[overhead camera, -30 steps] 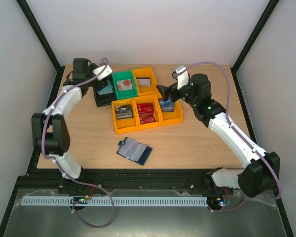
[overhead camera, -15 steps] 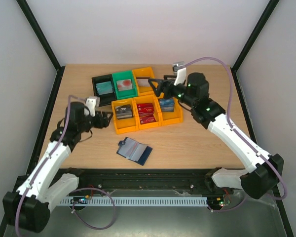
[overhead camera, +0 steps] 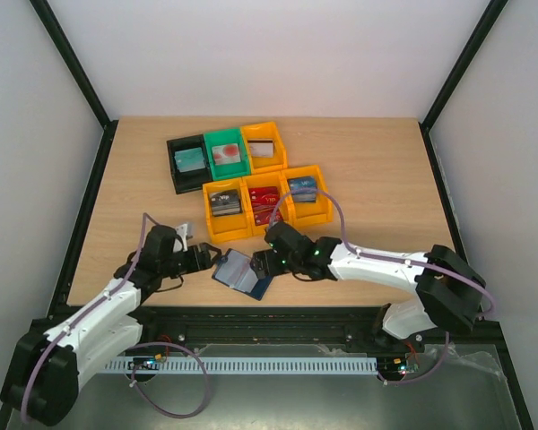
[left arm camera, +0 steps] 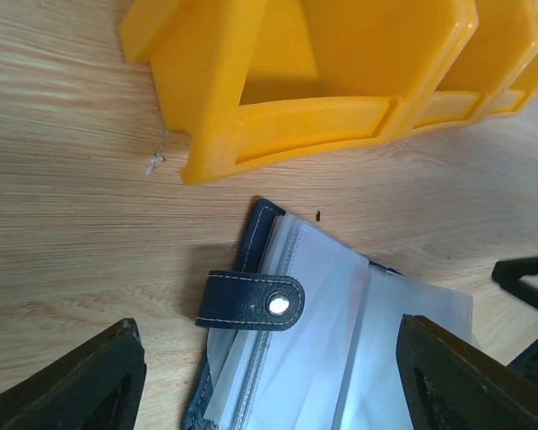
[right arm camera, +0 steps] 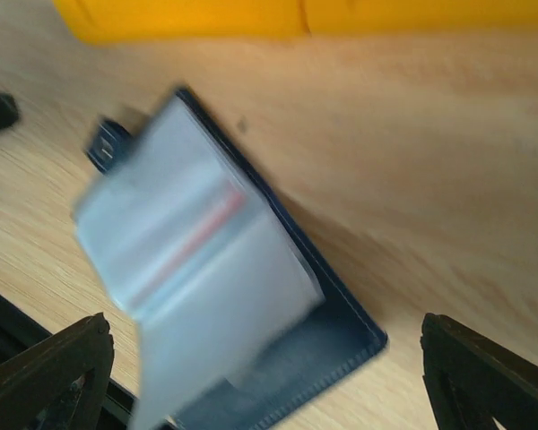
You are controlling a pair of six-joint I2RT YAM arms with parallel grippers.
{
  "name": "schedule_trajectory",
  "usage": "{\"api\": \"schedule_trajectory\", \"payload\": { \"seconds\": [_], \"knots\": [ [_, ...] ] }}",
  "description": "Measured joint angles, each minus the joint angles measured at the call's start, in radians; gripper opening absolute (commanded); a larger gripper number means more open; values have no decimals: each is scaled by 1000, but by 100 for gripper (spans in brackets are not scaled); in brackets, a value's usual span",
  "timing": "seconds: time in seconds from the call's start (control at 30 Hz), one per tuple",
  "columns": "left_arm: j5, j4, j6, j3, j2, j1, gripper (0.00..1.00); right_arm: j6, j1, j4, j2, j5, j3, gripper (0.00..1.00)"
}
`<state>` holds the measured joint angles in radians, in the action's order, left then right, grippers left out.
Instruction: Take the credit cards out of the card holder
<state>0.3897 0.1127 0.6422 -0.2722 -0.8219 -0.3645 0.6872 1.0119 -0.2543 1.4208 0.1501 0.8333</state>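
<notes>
The card holder lies open on the table near the front edge, dark navy outside with clear grey-blue sleeves inside. My left gripper is open at its left edge; in the left wrist view the holder and its closing tab lie between my open fingers. My right gripper is open at its right side; the right wrist view is blurred and shows the holder between the open jaws, with a red stripe inside one sleeve. Loose credit cards lie in the bins.
Three orange bins with cards stand in a row just behind the holder. A black bin, a green bin and another orange bin stand behind those. An orange bin wall is close above my left fingers.
Both arms have swung from the bins at the back down to the card holder near the front edge. The holder has not visibly moved.
</notes>
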Motion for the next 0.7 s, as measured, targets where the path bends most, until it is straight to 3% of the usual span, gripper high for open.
{"api": "schedule_trajectory", "payload": {
  "seconds": [0.23, 0.4, 0.7],
  "knots": [
    [33, -135, 58, 58, -110, -33, 80, 75, 24, 18, 30, 5, -111, 93],
    [51, -227, 90, 78, -177, -37, 80, 74, 24, 143, 127, 72, -106, 87],
    [81, -371, 130, 105, -253, -38, 63, 54, -10, 308, 195, 204, -103, 80]
  ]
}}
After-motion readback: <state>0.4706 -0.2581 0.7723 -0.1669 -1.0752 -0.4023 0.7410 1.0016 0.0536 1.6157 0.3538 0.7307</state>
